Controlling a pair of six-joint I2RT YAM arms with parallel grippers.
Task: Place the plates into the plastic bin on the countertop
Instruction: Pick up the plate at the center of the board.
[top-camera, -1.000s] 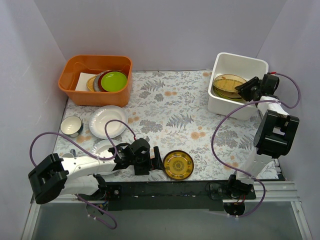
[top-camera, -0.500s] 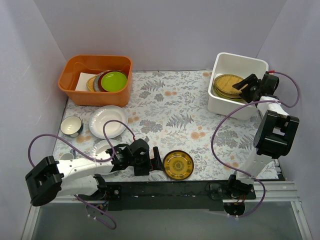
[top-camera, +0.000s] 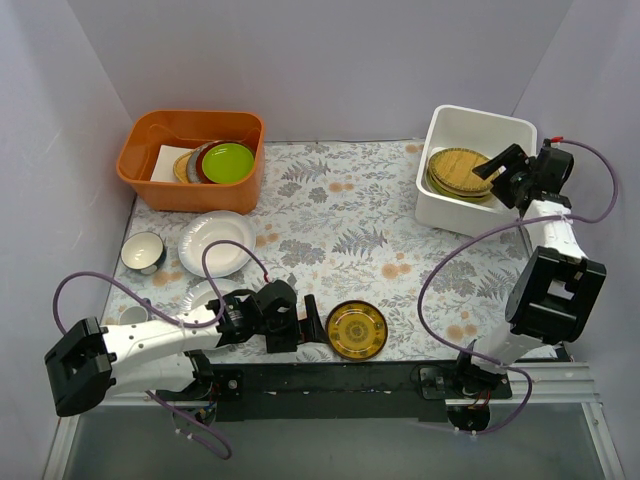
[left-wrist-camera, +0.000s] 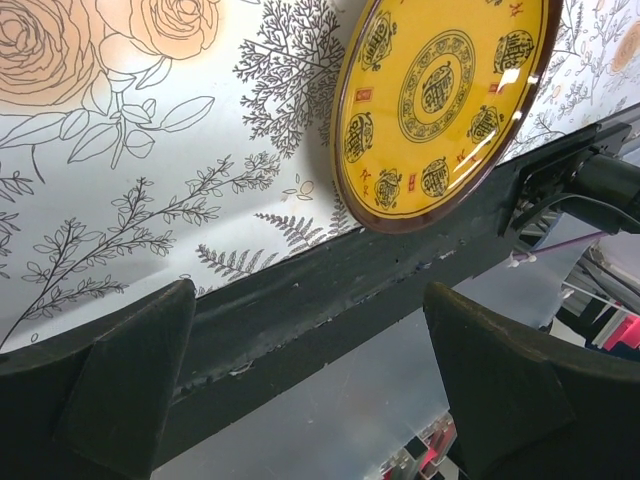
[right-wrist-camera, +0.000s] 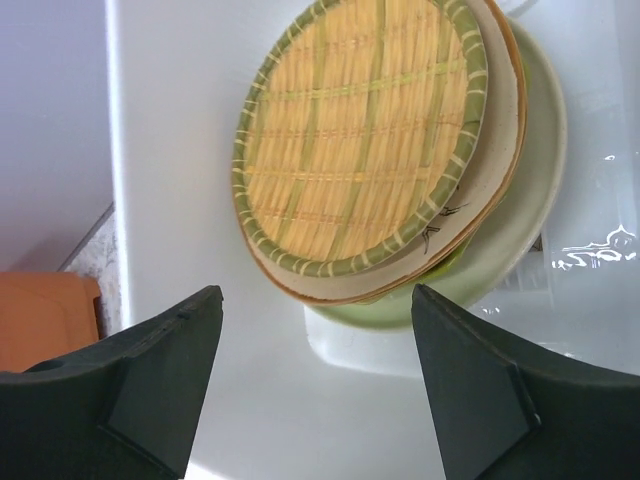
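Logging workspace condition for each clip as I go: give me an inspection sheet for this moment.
Surface: countertop, leaf-and-flower print, flat.
Job's things: white bin holds a stack topped by the yellow woven plate; amber plate and white plate lie outside it.
Clutter: orange tub with a plate stack; small bowl.
Grippers: left gripper open, facing amber plate; right gripper open over the bin, empty.
Cables: purple cables loop from both arms.
Surroundings: plain walls; black rail at near edge.

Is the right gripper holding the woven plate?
No, the right gripper stands open, clear of the woven plate, which lies in the bin.
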